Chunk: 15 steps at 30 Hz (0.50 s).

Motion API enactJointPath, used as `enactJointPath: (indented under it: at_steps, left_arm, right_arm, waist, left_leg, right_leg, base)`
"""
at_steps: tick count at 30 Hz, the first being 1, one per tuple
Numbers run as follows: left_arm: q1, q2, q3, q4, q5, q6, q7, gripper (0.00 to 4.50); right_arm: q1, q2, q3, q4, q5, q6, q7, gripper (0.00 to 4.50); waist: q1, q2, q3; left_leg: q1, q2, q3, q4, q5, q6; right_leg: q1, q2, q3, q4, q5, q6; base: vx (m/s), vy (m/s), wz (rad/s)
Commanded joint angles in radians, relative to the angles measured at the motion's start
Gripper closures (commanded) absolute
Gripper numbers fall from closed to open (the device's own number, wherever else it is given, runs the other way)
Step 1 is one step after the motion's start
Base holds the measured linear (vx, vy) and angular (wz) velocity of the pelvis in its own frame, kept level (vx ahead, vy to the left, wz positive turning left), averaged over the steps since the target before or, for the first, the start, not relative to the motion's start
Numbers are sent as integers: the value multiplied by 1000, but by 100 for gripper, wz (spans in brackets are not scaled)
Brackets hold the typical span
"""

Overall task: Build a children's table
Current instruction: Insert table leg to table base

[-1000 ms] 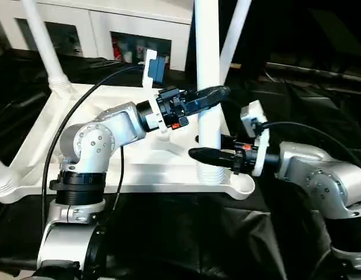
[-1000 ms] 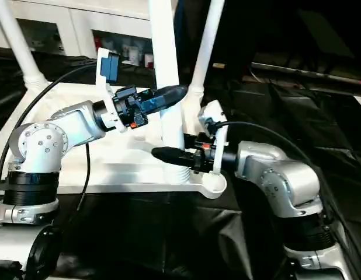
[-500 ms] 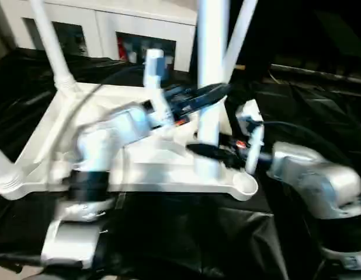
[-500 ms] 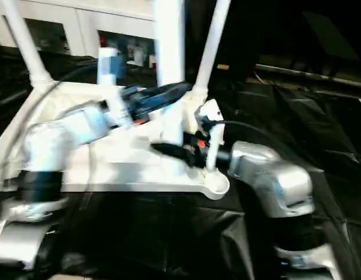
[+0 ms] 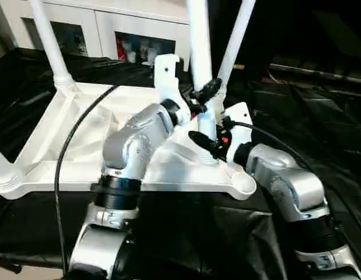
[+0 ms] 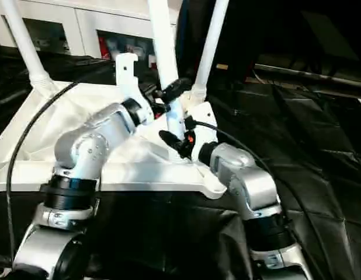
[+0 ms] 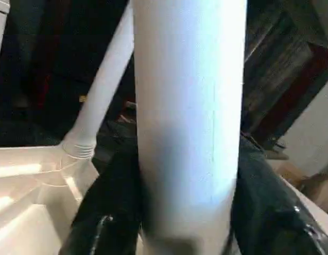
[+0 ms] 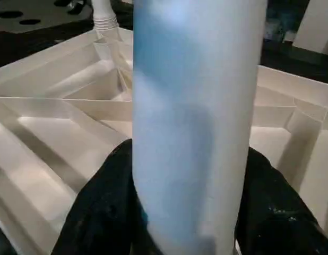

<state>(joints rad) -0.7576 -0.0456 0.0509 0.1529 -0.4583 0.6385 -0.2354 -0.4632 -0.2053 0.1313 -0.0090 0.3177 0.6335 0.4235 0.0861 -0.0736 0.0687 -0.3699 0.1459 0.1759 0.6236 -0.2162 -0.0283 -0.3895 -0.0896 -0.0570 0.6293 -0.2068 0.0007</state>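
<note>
Both pincers are now tilting the gripped leg (image 5: 199,64) off vertical, wrists rolled inward.
Left pincer (image 5: 207,91) and right pincer (image 5: 205,142) are each clasping this leg above the upturned table top (image 5: 63,146), near its front right corner socket (image 5: 243,184).

A thick white table leg (image 7: 188,122) stands upright, close up, running from top to bottom of the left wrist view. The left gripper (image 7: 185,212) clasps it, one black finger (image 7: 108,212) pressed on each side of the tube. Behind, a second white leg (image 7: 103,101) slants up from a ribbed collar on the white tabletop's underside (image 7: 31,186). The background is dark.
</note>
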Motion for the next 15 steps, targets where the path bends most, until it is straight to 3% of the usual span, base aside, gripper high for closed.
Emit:
enactJointPath:
  at_steps: [1, 5, 7, 10, 12, 13, 15]
  left_arm:
    - [-4, 5, 11, 18, 19, -11, 23, 253]
    - [-2, 1, 16, 15, 21, -15, 32, 262]
    - [0, 3, 14, 8, 16, -10, 24, 264]
    - [0, 6, 10, 3, 8, -6, 7, 266]
    - [-3, 29, -6, -5, -10, 5, -60, 266]
    - [-4, 66, -35, -19, -30, 24, -152, 266]
    - [-4, 78, -44, -23, -36, 31, -179, 266]
  right_arm:
    - [-7, -7, -21, 6, -12, -31, -16, 256]
    - [-8, 1, -19, 10, -26, -50, -15, 256]
    - [-6, 8, -31, 7, 0, -51, 11, 200]
    - [-5, 9, -48, 4, 39, -35, 46, 181]
    - [-11, -21, -48, 1, 54, -28, 91, 145]
    - [-20, -52, -66, -11, 91, -23, 157, 143]
    - [-22, -61, -74, -16, 108, -19, 179, 143]
  waist:
    - [-4, 3, -70]
    - [-5, 2, -71]
    - [-4, 3, -71]
    - [-4, 4, -70]
    - [-4, 5, -70]
    - [-4, 6, -70]
    - [-1, 8, -71]
  left_leg:
    - [14, 81, -28, -83, -35, -3]
    - [14, 80, -28, -82, -22, 1]
    - [14, 81, -28, -82, -24, 5]
    - [14, 82, -29, -82, -36, 11]
    - [16, 82, -28, -83, -35, 11]
    - [16, 82, -28, -83, -31, 10]
    - [18, 81, -27, -82, -30, 14]
  right_leg:
    - [53, -72, 54, -65, -23, -231]
    - [52, -71, 54, -63, -4, -232]
    - [52, -72, 54, -63, -3, -235]
    - [53, -73, 54, -63, -10, -238]
    - [51, -71, 53, -64, -16, -236]
    - [52, -71, 53, -63, -12, -236]
    - [50, -70, 53, -60, -8, -239]
  base:
    - [0, 0, 0]
    - [0, 0, 0]
    - [0, 0, 0]
    - [0, 0, 0]
    - [0, 0, 0]
    - [0, 0, 0]
    - [0, 0, 0]
